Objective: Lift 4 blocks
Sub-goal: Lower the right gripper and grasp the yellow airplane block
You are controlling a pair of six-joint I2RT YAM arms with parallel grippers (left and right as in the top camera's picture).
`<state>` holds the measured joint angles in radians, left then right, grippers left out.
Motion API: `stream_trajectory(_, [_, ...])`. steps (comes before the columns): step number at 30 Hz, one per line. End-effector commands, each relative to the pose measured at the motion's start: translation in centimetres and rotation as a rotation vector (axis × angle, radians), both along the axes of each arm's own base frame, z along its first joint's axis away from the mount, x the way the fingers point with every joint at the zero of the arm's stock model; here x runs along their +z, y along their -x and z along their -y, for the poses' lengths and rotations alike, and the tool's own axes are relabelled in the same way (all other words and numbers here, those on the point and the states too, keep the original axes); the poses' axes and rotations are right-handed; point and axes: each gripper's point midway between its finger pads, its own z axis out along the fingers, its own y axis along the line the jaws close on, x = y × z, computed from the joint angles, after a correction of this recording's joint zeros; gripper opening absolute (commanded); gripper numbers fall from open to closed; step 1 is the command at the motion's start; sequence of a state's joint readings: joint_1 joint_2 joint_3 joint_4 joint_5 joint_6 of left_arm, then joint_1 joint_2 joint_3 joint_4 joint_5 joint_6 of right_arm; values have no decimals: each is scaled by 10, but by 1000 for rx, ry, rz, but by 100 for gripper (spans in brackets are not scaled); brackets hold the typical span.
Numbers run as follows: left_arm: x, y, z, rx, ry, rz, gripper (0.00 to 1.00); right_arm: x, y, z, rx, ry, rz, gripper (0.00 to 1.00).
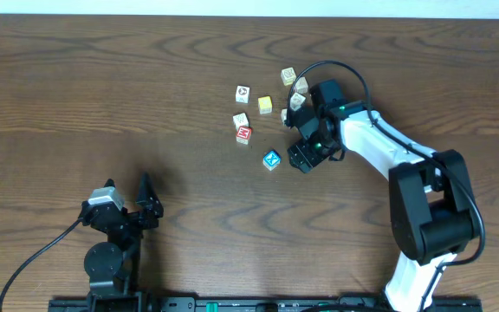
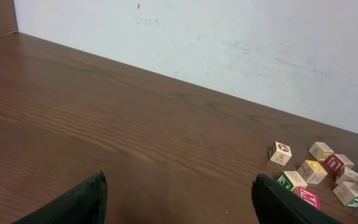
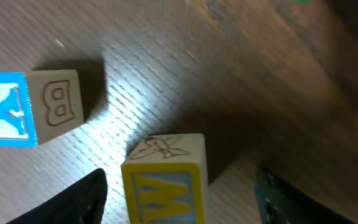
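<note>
Of the blocks, the red one (image 1: 244,133), the yellow-orange one (image 1: 265,104), the blue X one (image 1: 271,159) and a whitish one (image 1: 241,120) all rest on the table. My right gripper (image 1: 304,139) hangs low just right of them. In the right wrist view it (image 3: 179,186) stands open astride a cube with a yellow-framed W face (image 3: 166,190), with a gap on both sides. The blue X block (image 3: 2,109) lies further left. My left gripper (image 2: 179,186) is open and empty near the front left (image 1: 148,201).
More whitish picture cubes (image 1: 243,93) (image 1: 288,76) lie at the back of the cluster beside the right gripper. The right arm (image 1: 423,199) reaches in from the front right. From the left wrist, the cluster (image 2: 312,171) shows far right, with a white wall (image 2: 229,43) behind.
</note>
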<state>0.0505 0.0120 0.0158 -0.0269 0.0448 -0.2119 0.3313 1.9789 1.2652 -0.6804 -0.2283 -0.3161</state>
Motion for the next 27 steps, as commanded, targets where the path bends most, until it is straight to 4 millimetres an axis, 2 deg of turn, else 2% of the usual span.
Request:
stream_trajectory(1, [-16, 2, -5, 28, -10, -55, 75, -13, 5, 0, 22, 28, -23, 72])
stream_trajectory(10, [-16, 2, -5, 28, -10, -55, 75, -12, 1, -1, 22, 22, -2, 70])
stream_trajectory(19, [-16, 2, -5, 28, -10, -55, 75, -11, -5, -3, 14, 13, 21, 50])
stream_trajectory(23, [-16, 2, -5, 28, -10, -56, 75, -10, -15, -2, -73, 18, 41, 46])
stream_trajectory(27, [-16, 2, -5, 28, -10, -55, 75, -10, -27, 9, -218, 59, 67, 40])
